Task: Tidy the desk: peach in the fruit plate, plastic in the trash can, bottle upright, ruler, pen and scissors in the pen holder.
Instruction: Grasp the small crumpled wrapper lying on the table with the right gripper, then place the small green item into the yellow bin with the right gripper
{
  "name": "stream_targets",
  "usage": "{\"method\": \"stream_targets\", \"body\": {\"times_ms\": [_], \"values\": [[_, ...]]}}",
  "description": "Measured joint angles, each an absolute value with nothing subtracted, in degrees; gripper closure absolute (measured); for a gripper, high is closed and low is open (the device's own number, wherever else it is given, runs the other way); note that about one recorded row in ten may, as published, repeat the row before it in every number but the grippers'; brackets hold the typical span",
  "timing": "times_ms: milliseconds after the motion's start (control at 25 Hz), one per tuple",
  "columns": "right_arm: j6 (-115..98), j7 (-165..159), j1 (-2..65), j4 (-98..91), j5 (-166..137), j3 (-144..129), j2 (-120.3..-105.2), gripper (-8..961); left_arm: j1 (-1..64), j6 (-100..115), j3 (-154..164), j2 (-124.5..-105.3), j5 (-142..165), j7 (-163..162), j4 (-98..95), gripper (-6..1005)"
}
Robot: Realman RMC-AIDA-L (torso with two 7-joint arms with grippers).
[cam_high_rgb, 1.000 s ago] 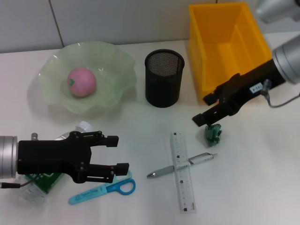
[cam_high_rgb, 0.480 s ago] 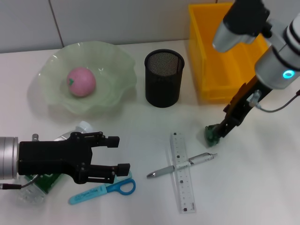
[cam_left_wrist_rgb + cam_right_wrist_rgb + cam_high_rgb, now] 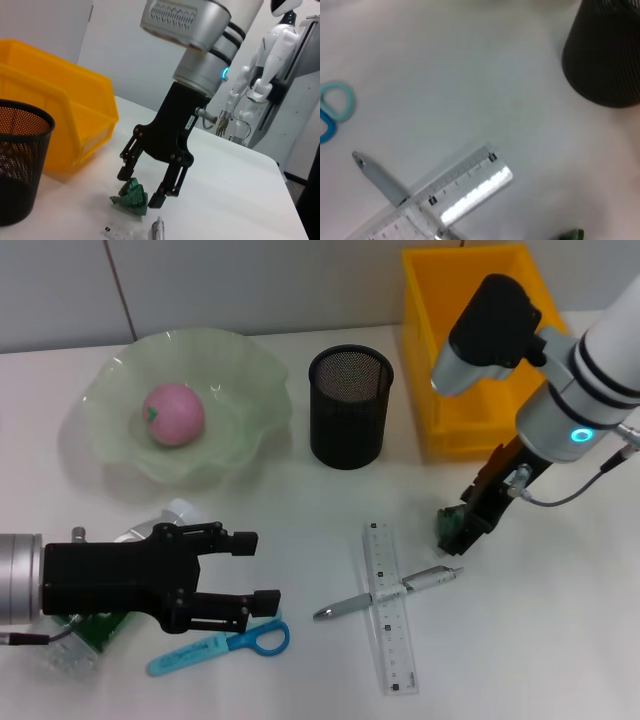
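A crumpled green piece of plastic lies on the table in front of the yellow trash can. My right gripper points down over it, open, with a finger on each side, as the left wrist view shows around the plastic. The pink peach sits in the green fruit plate. The bottle lies on its side beneath my left gripper, which hovers open. Beside that gripper lie blue scissors. The pen crosses the clear ruler near the black mesh pen holder.
A white wall rises just behind the table's far edge. The trash can stands at the back right, close to my right arm. Bare tabletop lies at the front right. In the right wrist view the ruler, pen and pen holder show.
My right arm has swung from a slanted reach to upright above the plastic, and its gripper has come down around it. The left arm has stayed put.
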State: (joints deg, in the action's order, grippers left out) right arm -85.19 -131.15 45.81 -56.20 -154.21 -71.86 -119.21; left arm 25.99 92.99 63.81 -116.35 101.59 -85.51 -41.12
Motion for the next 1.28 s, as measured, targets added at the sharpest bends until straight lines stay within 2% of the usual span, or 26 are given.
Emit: {"method": "stream_targets", "body": {"times_ms": [520, 720, 1200, 1280], "values": [[-82.3, -130.6, 46.0, -53.8, -153.3, -73.6, -119.27, 229, 26.2, 93.7, 63.0, -116.46, 101.5, -85.5, -41.3, 164], [-82.3, -130.7, 46.0, -53.8, -153.3, -73.6, -119.27, 411, 26.2, 93.9, 62.6, -116.42, 101.5, -85.7, -41.5, 164], [-85.7, -132.0, 45.9, -58.9, -153.3, -72.9, -119.23, 692, 26.3, 94.2, 61.7, -116.15, 101.5, -85.7, -41.6, 166], [-87.7, -132.9, 45.6, -62.6, -153.3, -72.7, -119.19, 771, 26.3, 94.3, 61.7, -116.11, 101.5, -85.7, -41.6, 166]]}}
